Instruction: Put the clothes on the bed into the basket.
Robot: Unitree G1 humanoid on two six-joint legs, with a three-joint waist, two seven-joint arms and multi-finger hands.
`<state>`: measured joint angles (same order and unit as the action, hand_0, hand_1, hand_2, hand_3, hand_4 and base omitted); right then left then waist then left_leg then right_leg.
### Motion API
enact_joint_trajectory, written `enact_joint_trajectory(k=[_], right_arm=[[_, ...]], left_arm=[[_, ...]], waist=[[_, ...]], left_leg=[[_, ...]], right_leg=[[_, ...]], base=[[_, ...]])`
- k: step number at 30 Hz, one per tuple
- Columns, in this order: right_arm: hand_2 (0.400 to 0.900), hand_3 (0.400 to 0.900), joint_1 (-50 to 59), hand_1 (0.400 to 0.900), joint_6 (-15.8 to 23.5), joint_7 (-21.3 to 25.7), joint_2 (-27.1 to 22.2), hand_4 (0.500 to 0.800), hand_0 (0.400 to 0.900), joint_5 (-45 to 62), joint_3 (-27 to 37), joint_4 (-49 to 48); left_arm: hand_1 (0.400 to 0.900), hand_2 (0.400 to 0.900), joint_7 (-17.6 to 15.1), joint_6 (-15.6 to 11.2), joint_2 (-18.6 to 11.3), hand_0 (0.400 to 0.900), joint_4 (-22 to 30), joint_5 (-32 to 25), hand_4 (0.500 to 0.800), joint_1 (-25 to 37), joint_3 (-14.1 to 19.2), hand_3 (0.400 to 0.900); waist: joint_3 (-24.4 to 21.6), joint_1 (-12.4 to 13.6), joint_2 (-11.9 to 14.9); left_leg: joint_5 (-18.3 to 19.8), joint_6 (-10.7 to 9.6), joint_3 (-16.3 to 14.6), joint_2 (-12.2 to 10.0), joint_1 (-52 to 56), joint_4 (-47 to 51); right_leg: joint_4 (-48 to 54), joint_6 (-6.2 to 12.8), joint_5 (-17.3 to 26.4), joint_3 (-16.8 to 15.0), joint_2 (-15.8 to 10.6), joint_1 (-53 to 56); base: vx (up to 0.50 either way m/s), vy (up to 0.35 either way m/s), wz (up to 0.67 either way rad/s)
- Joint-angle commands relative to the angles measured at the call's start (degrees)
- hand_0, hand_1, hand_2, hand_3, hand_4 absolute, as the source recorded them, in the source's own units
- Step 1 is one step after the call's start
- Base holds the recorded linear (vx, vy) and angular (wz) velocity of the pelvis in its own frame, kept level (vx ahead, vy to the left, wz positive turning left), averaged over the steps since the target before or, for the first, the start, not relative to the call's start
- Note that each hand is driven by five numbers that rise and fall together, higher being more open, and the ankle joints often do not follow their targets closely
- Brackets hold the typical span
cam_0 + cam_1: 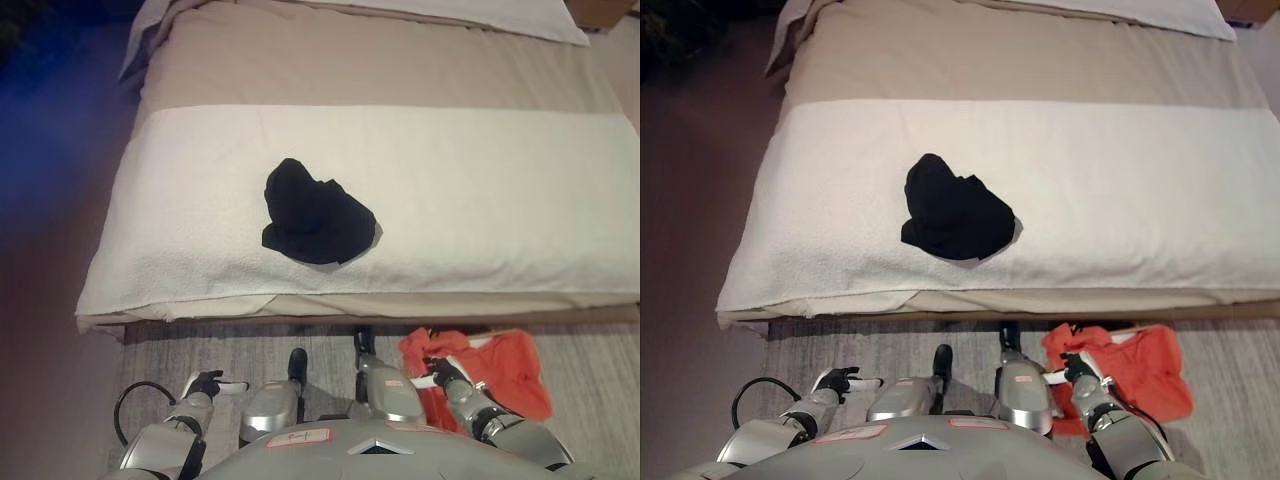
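On the floor, orange cloth below right robot hand point(1077, 368); left robot hand point(845, 382) relaxed, holding nothing.

A garment point(316, 214) lies on the bed point(500, 180); another point(495, 375), perhaps basketed, before it.

Grey rug point(200, 345) beside bed, white pillow point(470, 15), perhaps wooden furniture point(600, 12) far corner

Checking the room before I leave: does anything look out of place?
A black garment lies crumpled on the bed's white cover. Orange clothing sits bunched low by the right hand; whether a basket holds it, I cannot tell.
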<state>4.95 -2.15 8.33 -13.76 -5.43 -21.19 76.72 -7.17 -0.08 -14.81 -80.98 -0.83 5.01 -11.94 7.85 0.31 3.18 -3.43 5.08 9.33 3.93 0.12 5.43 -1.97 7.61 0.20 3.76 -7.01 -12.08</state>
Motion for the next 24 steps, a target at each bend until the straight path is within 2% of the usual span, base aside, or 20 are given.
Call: enact_joint_trajectory(k=[1,5,8,12,16,19,24], right_arm=[[0.900,0.900,2.4,0.900,0.3,1.7,-4.2,0.800,0.900,-3.9,-1.8,-0.7],[0.900,0.900,5.1,0.900,0.9,1.7,-6.0,0.800,0.900,-8.1,-4.8,-3.9],[0.900,0.900,12.1,0.900,1.0,1.3,-9.2,0.800,0.900,-13.0,-9.2,-11.6],[0.900,0.900,26.5,0.900,0.5,2.1,-12.4,0.800,0.900,-18.4,-15.5,-15.9],[0.900,0.900,40.0,0.900,-0.8,2.1,-11.2,0.800,0.900,-20.5,-22.1,-15.7],[0.900,0.900,49.4,0.900,-1.6,2.7,-11.0,0.800,0.900,-19.7,-24.9,-13.0],[0.900,0.900,56.1,0.900,-2.3,3.8,-8.0,0.800,0.900,-16.6,-25.1,-6.7]], left_arm=[[0.900,0.900,-1.3,0.4,-0.4,0.900,-1.5,0.7,0.800,-0.4,2.2,0.900],[0.900,0.900,-1.3,0.4,0.2,0.900,-1.7,2.6,0.800,-1.5,1.3,0.900],[0.900,0.900,-1.4,0.5,0.2,0.900,-0.9,2.9,0.800,-1.3,0.5,0.900],[0.900,0.900,-2.3,0.5,0.7,0.900,-0.3,2.0,0.800,-0.9,-1.2,0.900],[0.900,0.900,-3.3,0.8,1.4,0.900,0.2,-1.6,0.800,0.5,-3.1,0.900],[0.900,0.900,-4.3,0.6,0.5,0.900,0.3,-4.7,0.800,2.7,-4.1,0.900],[0.900,0.900,-4.4,0.3,-0.1,0.900,0.2,-7.3,0.800,3.6,-5.0,0.900]], waist=[[0.2,0.7,-0.8],[-2.3,1.6,-1.2],[-2.9,2.1,-1.5],[-2.5,3.1,-2.0],[-0.2,4.6,-2.0],[2.7,5.9,-1.8],[5.6,8.0,-2.0]], left_leg=[[1.3,-5.4,-1.6,-1.2,0.8,-0.5],[2.4,-6.1,-0.2,-1.9,2.2,-0.4],[2.6,-6.5,0.2,-2.5,2.4,-0.4],[2.2,-7.2,0.3,-2.9,1.1,-0.4],[0.7,-7.6,0.8,-3.3,-2.1,-0.4],[-1.1,-7.9,1.9,-3.2,-5.9,-0.4],[-2.8,-7.9,4.1,-2.5,-9.2,-0.4]], right_leg=[[1.0,-1.13,5.5,-0.1,1.4,3.9],[3.3,-1.40,5.0,3.6,1.0,8.3],[3.7,-1.58,4.3,4.0,1.3,9.6],[4.2,-1.64,4.2,4.2,1.2,9.5],[4.0,-1.63,4.6,4.6,1.1,7.1],[2.5,-1.85,5.0,4.9,1.2,3.2],[1.4,-2.00,5.2,6.5,0.7,0.9]], base=[[0.20,-0.135,0.59],[0.19,-0.110,0.34],[0.09,-0.052,0.05],[0.00,-0.009,0.01],[-0.12,-0.008,0.05],[-0.20,-0.018,0.13],[-0.07,0.000,0.24]])
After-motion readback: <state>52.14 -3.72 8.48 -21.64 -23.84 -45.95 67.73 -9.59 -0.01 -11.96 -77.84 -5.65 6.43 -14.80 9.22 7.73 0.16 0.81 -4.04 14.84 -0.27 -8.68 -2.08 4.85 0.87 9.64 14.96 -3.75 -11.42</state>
